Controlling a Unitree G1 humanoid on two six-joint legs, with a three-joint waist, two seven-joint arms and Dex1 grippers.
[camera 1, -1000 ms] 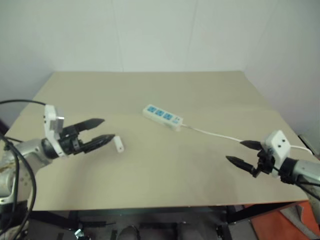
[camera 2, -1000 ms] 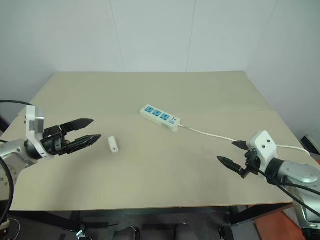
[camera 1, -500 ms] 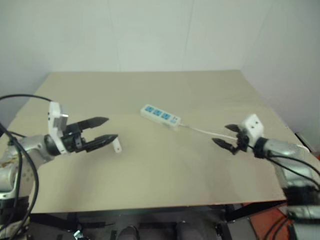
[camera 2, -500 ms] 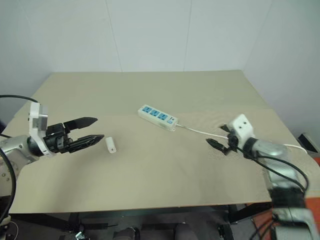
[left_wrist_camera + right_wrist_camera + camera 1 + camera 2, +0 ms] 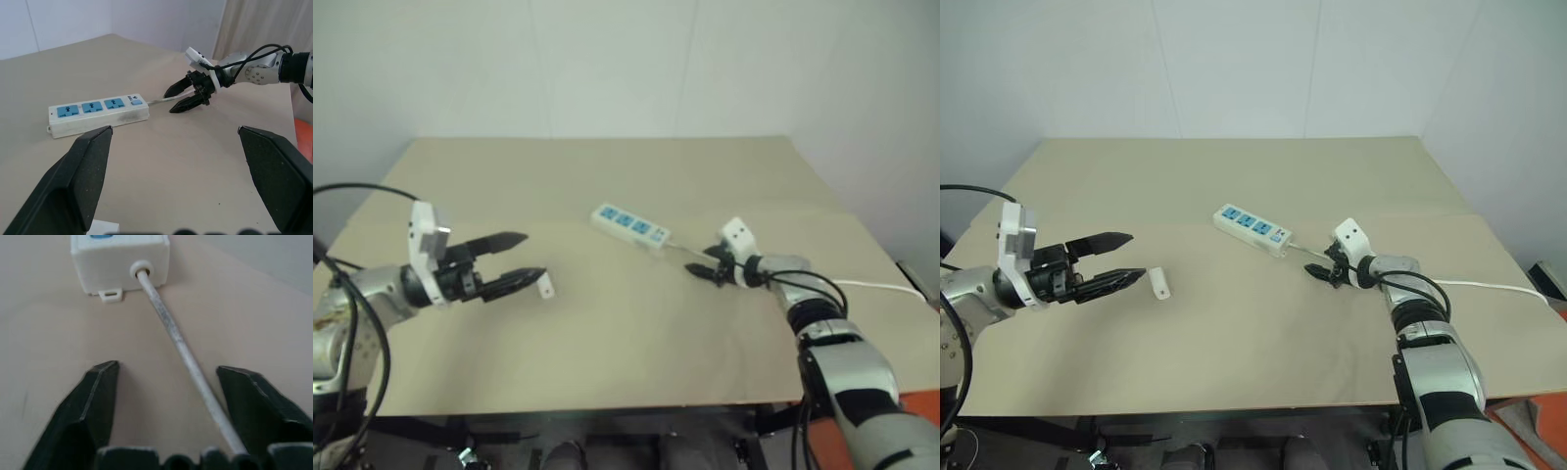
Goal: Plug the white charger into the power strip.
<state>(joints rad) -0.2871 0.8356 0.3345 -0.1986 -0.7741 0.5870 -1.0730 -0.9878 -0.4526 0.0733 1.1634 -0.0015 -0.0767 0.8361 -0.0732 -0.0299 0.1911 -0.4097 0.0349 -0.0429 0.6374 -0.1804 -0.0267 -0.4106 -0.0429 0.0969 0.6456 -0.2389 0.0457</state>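
Right gripper: my reach has advanced to the power strip cord; jaws apart, straddling it
Left gripper: apart, empty; white charger unpicked

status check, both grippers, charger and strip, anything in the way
Left gripper open, empty, beside the white charger. Right gripper open, straddling the cord just behind the power strip. Charger lying on the table, unplugged. Nothing blocking the sockets.

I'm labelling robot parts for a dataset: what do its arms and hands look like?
Each hand, left hand and right hand, has two black, tapered, pointed fingers. A white boxy block sits on each wrist. The forearms are silver-grey metal with black joint sections, and black cables loop along both arms.
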